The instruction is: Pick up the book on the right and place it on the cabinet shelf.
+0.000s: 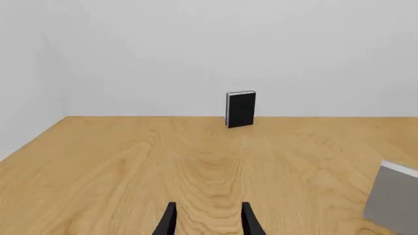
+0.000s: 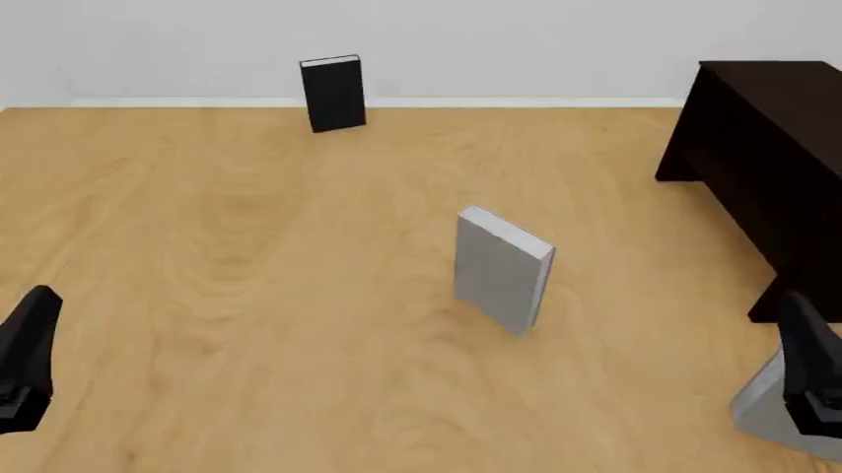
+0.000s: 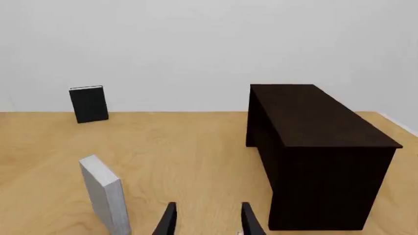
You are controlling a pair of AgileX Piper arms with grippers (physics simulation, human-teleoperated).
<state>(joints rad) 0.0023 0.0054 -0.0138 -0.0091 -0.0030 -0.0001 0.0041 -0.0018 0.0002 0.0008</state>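
The wooden tabletop (image 2: 237, 296) carries a near-black cabinet (image 2: 776, 168) at the far right. Its shelf is hidden. One grey book (image 2: 503, 268) stands upright mid-table; the book (image 2: 766, 409) on the right sits at the near right edge, partly behind the right gripper (image 3: 207, 220). A black book (image 2: 333, 93) stands far back. Both that and the left gripper (image 1: 207, 220) are parted, holding nothing.

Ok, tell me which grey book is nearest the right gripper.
The grey book at the front right, beside the right gripper; the other grey book stands mid-table.
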